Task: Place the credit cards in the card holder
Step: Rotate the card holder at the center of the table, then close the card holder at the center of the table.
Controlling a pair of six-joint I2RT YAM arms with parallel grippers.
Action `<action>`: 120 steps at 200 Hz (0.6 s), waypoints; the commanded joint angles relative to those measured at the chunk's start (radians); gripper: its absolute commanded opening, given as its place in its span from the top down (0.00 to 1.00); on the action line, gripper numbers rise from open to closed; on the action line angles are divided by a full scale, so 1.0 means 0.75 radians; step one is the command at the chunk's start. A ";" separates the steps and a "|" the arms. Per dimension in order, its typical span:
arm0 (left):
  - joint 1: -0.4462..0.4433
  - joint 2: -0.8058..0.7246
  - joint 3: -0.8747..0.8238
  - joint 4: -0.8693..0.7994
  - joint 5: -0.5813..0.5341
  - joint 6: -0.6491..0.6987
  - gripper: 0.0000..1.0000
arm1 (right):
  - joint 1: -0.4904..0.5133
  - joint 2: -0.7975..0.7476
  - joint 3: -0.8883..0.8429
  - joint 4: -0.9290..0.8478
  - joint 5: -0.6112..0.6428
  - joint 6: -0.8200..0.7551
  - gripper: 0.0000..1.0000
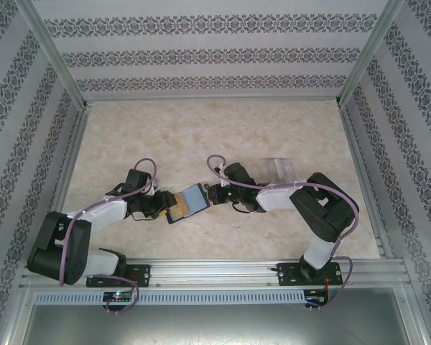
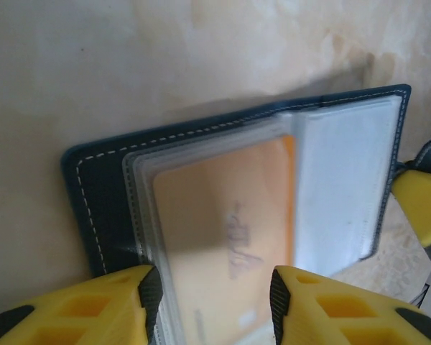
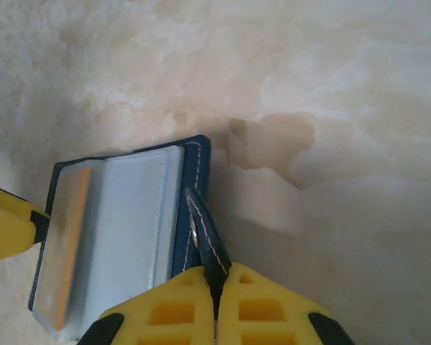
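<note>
The desk (image 1: 223,122) lay pale and marbled, shut in by patterned walls (image 1: 201,50) at the back and both sides, with a metal rail (image 1: 223,267) along its near edge. Most of its far half was bare, so the open room lay behind my arms. A clear plastic piece (image 1: 281,169) sat right of centre, just beyond my right arm.

The card holder (image 1: 189,203) lay open near the front middle, between my two end effectors. It was dark navy with pale stitching round its border. Its clear sleeves (image 2: 337,180) fanned up from the cover, and one of them held an orange card (image 2: 223,215).

My left end effector (image 2: 214,287) stood at a middling spread, its fingers on either side of that sleeve and card. The close, blurred view left me unable to tell whether they pinched it or only bracketed it. My right end effector (image 3: 215,287) was clamped tight on the holder's snap tab (image 3: 201,230), which stood on edge between the fingers.
</note>
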 commanded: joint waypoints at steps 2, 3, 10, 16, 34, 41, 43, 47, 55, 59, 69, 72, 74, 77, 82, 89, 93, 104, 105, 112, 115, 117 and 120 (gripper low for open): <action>-0.014 0.020 0.037 -0.017 -0.064 0.047 0.50 | 0.007 -0.044 -0.023 0.070 0.017 0.044 0.94; -0.014 0.018 0.036 -0.018 -0.070 0.048 0.50 | 0.007 -0.045 -0.023 0.070 0.016 0.043 0.94; -0.015 0.000 0.033 -0.026 -0.099 0.051 0.48 | 0.008 -0.050 -0.024 0.069 0.013 0.037 0.94; -0.015 -0.017 0.032 -0.042 -0.122 0.055 0.47 | 0.008 -0.053 -0.025 0.063 0.014 0.032 0.94; -0.013 -0.058 0.074 -0.165 -0.189 0.083 0.42 | 0.005 -0.055 -0.034 0.065 0.026 0.034 0.94; -0.013 -0.080 0.085 -0.213 -0.229 0.085 0.40 | 0.006 -0.054 -0.032 0.065 0.022 0.036 0.94; -0.013 -0.088 0.087 -0.226 -0.242 0.084 0.40 | 0.006 -0.053 -0.031 0.064 0.021 0.036 0.94; -0.014 -0.104 0.085 -0.241 -0.263 0.085 0.39 | 0.006 -0.051 -0.028 0.064 0.016 0.034 0.94; -0.015 -0.132 0.074 -0.248 -0.300 0.078 0.39 | 0.005 -0.047 -0.025 0.062 0.008 0.028 0.94; -0.015 -0.145 0.066 -0.245 -0.311 0.072 0.39 | 0.007 -0.045 -0.024 0.061 0.008 0.026 0.94; -0.015 -0.147 0.055 -0.233 -0.311 0.056 0.39 | 0.007 -0.039 -0.024 0.065 0.011 0.029 0.94; -0.013 -0.144 0.056 -0.231 -0.301 0.053 0.39 | 0.008 -0.037 -0.024 0.066 0.011 0.029 0.94; -0.013 -0.139 0.056 -0.231 -0.294 0.051 0.39 | 0.008 -0.035 -0.024 0.067 0.010 0.032 0.94; -0.014 -0.132 0.057 -0.228 -0.282 0.051 0.39 | 0.008 -0.033 -0.022 0.069 0.008 0.035 0.94; -0.014 -0.116 0.056 -0.215 -0.265 0.041 0.39 | 0.010 -0.027 -0.020 0.074 0.000 0.039 0.94; -0.017 -0.097 0.044 -0.172 -0.230 0.026 0.40 | 0.011 -0.022 -0.014 0.076 -0.012 0.042 0.94; -0.018 -0.084 0.033 -0.134 -0.206 0.016 0.40 | 0.013 -0.019 -0.010 0.077 -0.017 0.042 0.94; -0.019 -0.034 0.003 -0.026 -0.132 -0.006 0.42 | 0.019 -0.015 -0.003 0.077 -0.023 0.036 0.94; -0.019 -0.029 0.003 -0.020 -0.125 -0.007 0.42 | 0.019 -0.015 -0.003 0.077 -0.023 0.036 0.94; -0.017 0.011 0.007 0.005 -0.086 -0.008 0.43 | 0.024 -0.016 -0.003 0.077 -0.023 0.037 0.94; -0.020 0.027 0.014 0.006 -0.073 -0.005 0.44 | 0.025 -0.016 -0.003 0.081 -0.024 0.039 0.94; -0.019 0.038 0.020 0.004 -0.066 -0.001 0.44 | 0.026 -0.016 -0.003 0.082 -0.023 0.040 0.94; -0.022 0.052 0.028 0.000 -0.057 0.002 0.45 | 0.027 -0.016 -0.004 0.084 -0.022 0.043 0.94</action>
